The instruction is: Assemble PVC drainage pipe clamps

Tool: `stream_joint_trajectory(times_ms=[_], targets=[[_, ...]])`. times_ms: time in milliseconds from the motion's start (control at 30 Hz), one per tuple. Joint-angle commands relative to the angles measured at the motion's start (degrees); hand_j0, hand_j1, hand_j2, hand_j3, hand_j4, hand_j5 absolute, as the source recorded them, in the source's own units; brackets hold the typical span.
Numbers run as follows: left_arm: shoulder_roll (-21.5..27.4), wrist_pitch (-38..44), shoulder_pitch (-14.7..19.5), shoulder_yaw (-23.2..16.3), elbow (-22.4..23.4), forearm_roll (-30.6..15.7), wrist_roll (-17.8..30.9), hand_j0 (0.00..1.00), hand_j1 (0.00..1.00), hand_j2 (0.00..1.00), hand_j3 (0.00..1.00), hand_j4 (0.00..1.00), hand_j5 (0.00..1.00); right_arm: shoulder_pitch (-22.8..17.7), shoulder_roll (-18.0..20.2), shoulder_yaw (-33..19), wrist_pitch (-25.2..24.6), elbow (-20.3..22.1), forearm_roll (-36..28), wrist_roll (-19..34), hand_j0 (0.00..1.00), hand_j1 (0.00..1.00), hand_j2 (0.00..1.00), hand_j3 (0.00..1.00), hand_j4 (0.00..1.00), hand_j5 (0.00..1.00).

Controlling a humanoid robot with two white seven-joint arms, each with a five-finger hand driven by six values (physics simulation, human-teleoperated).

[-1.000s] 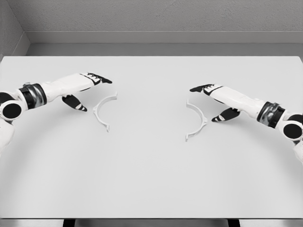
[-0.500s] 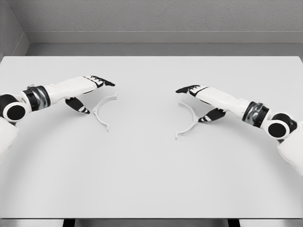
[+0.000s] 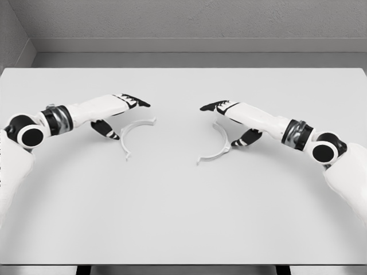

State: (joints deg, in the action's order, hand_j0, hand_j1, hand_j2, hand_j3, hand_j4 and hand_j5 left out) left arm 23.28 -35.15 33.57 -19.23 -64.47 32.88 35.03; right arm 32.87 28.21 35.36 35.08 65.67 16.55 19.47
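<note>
Left hand (image 3: 117, 112): fingers extended, thumb down, holds nothing. Left clamp half (image 3: 134, 133) flat on table (image 3: 183, 217), just beside thumb, under fingertips, opening faces away from hand.
Right hand (image 3: 232, 117): fingers spread, empty. Right clamp half (image 3: 218, 147) just beside thumb; contact unclear.

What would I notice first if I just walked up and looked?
Two white robot arms reach in from both sides, the left hand and right hand stretched toward the middle. Between them, on the big pale table, lie two thin white half rings, one beside each hand.
</note>
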Motion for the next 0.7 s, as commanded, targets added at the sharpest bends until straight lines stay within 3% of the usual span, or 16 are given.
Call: stream_joint_trajectory(times_ms=[0,300,533,667], targets=[[-0.78,0.15,0.0,-0.63,-0.13,-0.36,-0.03,1.0,1.0,1.0,1.0,1.0,1.0,0.09,-0.09,-0.03,-0.08,-0.02,-0.38,0.05,1.0,1.0,1.0,1.0,1.0,1.0],[-0.87,0.15,-0.35,-0.72,-0.48,-0.19,-0.03,1.0,1.0,1.0,1.0,1.0,1.0,0.88,-2.2,0.24,-0.08,-0.19,0.85,0.05,1.0,1.0,1.0,1.0,1.0,1.0],[-1.13,0.15,-0.44,-3.01,-0.92,-0.45,-0.03,1.0,1.0,1.0,1.0,1.0,1.0,1.58,-3.08,0.59,-0.08,-0.28,1.73,0.84,1.0,1.0,1.0,1.0,1.0,1.0],[-2.01,0.15,-0.79,-3.1,-1.8,-0.54,-0.03,1.0,1.0,1.0,1.0,1.0,1.0,3.16,-3.34,0.59,-0.08,-2.92,1.81,0.84,1.0,1.0,1.0,1.0,1.0,1.0]])
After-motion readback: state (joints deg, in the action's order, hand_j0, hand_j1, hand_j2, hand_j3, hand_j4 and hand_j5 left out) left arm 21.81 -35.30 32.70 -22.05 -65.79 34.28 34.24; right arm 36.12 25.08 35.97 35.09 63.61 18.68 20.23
